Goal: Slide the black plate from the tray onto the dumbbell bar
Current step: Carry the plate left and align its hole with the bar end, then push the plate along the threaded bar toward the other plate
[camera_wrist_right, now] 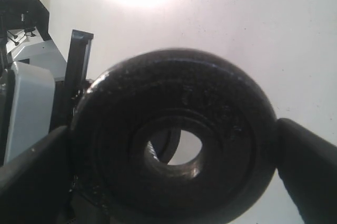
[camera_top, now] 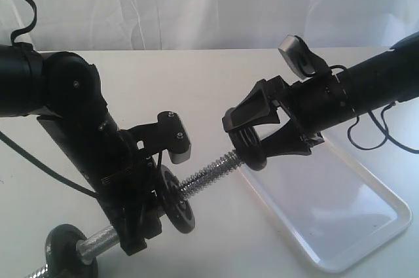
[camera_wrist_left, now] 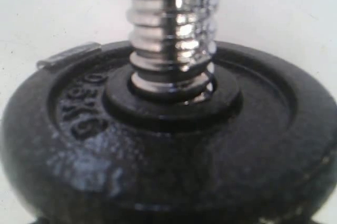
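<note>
Both closed: left hand (camera_top: 137, 222) on the dumbbell bar (camera_top: 211, 169), right hand (camera_top: 243, 140) on the black plate (camera_top: 254, 150).

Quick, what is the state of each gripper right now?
The left gripper: closed, holding the dumbbell bar.
The right gripper: closed, holding the black plate.

black plate (camera_wrist_right: 224, 103) — glossy, smooth iron | dumbbell bar (camera_wrist_left: 171, 23) — shiny chrome | tray (camera_top: 340, 216): glossy white plastic
</note>
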Robot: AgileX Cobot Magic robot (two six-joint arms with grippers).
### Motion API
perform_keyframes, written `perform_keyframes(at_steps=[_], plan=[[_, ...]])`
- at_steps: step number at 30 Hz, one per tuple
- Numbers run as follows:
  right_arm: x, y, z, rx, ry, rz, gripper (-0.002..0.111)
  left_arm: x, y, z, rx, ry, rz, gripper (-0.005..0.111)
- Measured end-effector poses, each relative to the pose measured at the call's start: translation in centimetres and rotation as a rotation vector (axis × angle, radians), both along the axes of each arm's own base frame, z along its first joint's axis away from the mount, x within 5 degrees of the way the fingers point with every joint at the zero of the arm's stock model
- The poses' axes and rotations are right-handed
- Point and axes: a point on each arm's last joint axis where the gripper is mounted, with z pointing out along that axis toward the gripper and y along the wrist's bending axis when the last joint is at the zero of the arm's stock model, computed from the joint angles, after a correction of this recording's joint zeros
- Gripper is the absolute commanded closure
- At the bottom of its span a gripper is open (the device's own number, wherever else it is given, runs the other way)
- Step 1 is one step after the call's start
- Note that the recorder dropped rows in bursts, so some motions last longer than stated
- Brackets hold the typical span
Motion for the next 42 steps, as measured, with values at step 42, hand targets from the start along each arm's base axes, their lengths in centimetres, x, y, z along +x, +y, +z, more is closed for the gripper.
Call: perform_keyframes(at_steps=[42], plan=[[-1.2,1.9,0.5,-0.030,0.014,0.059,0.108,0.3,0.1,-0.4,0.021,0.002,0.046,0.107]])
